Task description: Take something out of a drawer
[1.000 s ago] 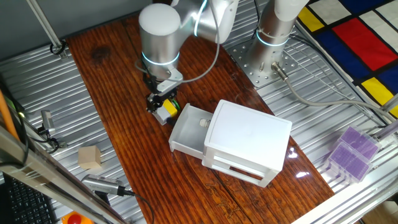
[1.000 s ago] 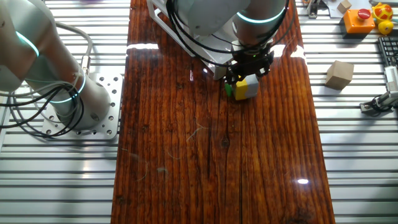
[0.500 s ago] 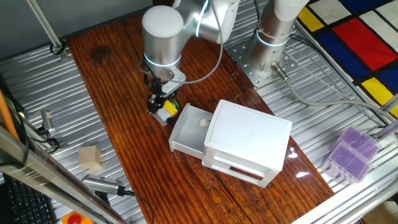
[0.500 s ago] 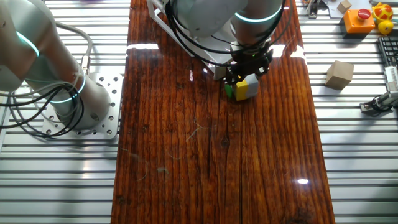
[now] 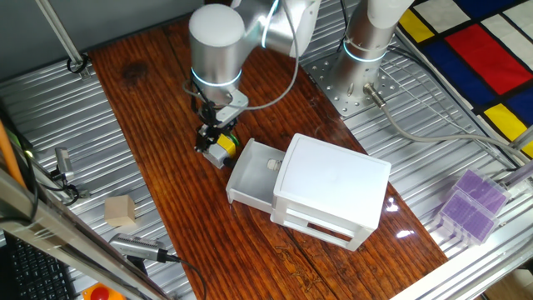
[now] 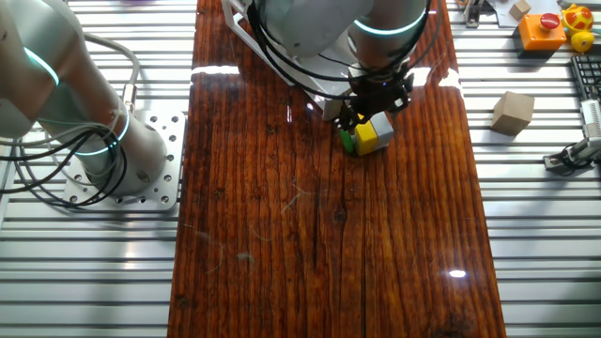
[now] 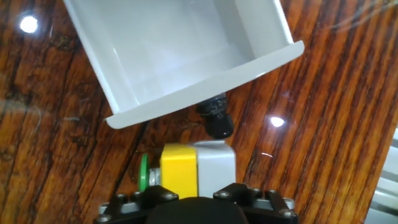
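Yellow block [image 7: 198,171] directly under the tool [image 5: 215,138].

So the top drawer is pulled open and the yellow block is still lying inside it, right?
Not quite. The drawer is pulled open, but it is empty in the hand view. The yellow block sits on the wooden table just outside the drawer's front, under the hand.

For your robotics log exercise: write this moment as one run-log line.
drawer: open, looks empty | yellow block: on wooden table, outside drawer front | hand: at block, grip state unclear
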Robot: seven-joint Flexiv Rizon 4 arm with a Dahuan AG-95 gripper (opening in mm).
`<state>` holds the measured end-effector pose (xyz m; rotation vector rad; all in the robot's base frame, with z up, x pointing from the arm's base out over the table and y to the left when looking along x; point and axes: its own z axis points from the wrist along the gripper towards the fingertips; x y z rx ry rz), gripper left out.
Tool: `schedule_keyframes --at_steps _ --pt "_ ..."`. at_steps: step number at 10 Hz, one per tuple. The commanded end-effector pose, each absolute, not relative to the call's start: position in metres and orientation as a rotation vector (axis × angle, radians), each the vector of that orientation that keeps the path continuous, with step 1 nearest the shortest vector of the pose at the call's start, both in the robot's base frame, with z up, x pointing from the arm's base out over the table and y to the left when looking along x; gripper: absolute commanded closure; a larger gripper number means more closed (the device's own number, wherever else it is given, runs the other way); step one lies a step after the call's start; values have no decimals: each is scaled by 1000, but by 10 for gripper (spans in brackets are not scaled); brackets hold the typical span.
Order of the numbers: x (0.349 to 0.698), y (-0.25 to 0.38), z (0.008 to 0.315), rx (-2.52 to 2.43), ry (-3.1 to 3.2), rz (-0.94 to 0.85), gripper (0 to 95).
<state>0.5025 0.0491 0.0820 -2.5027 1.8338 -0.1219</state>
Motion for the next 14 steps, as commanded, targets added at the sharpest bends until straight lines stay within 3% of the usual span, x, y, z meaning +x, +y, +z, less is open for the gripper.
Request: schedule_keyframes --at_steps 1,4,11,14 --pt "503 52 106 -2347 2037 -112 950" --pt "495 67 161 -1427 2839 84 950" --pt "465 124 234 -1207 3016 77 950" --pt "454 143 245 -1150 3037 76 950"
